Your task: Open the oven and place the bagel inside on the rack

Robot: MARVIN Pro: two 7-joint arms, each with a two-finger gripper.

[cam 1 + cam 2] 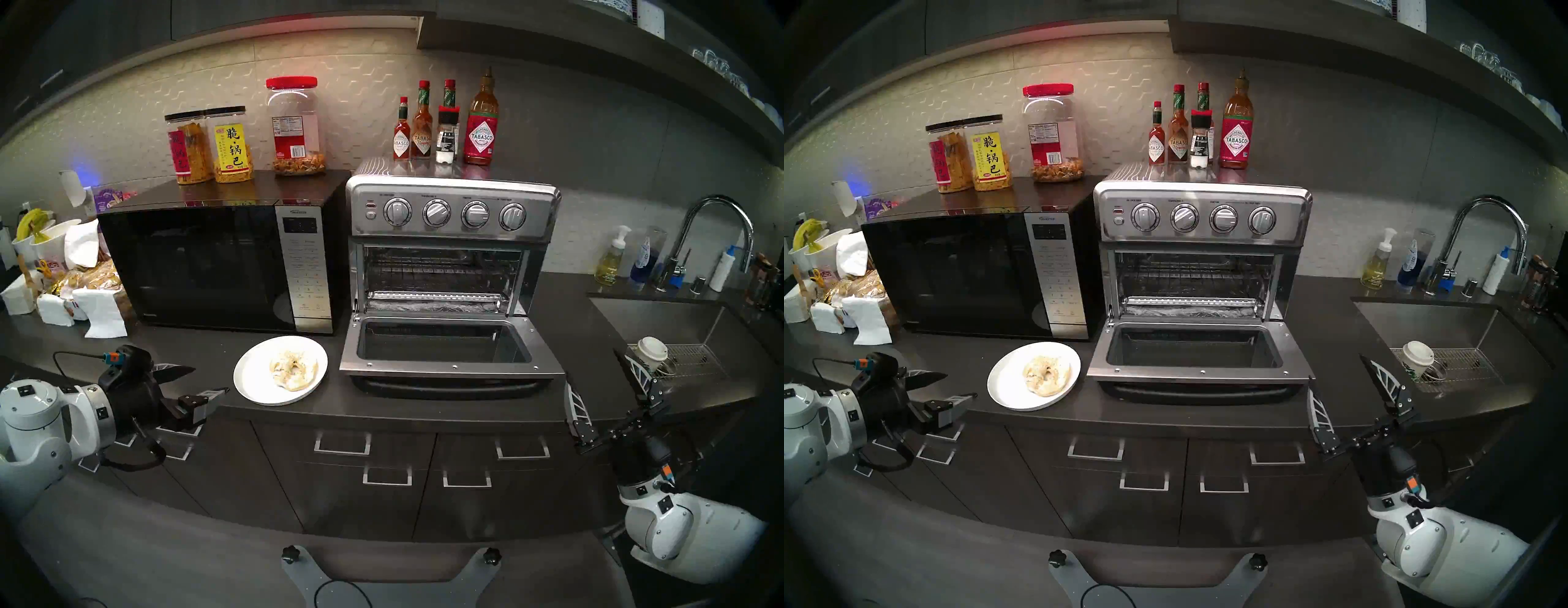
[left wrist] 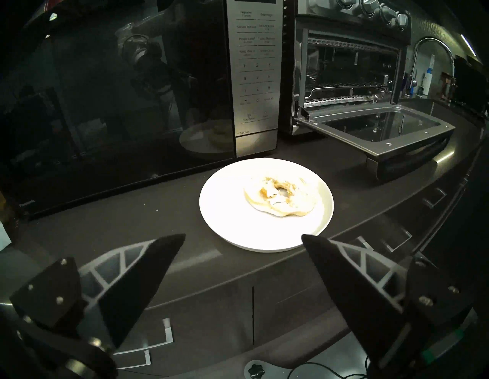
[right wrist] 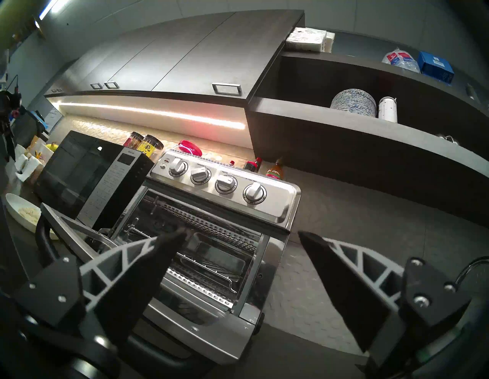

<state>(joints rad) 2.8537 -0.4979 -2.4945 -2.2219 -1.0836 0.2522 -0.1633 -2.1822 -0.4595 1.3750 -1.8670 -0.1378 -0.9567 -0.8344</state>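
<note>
The stainless-steel oven (image 1: 452, 212) stands on the counter with its glass door (image 1: 445, 369) dropped flat toward me. Its wire rack (image 1: 441, 271) spans the bare cavity and also shows in the left wrist view (image 2: 349, 87). The bagel (image 1: 292, 368) lies on a white plate (image 1: 254, 382) left of the door. My left gripper (image 1: 210, 380) is open, level with the counter edge just left of the plate, and the bagel (image 2: 280, 197) lies ahead of it. My right gripper (image 1: 591, 368) is open and holds nothing, off the door's front right corner, pointing up at the oven (image 3: 225, 182).
A black microwave (image 1: 212, 263) stands left of the oven, with snack jars (image 1: 297, 127) on top. Sauce bottles (image 1: 481, 123) stand on the oven. A sink (image 1: 679, 331) with a paper cup (image 1: 653, 350) is at the right. Napkins and bread bags (image 1: 85, 288) crowd the far left.
</note>
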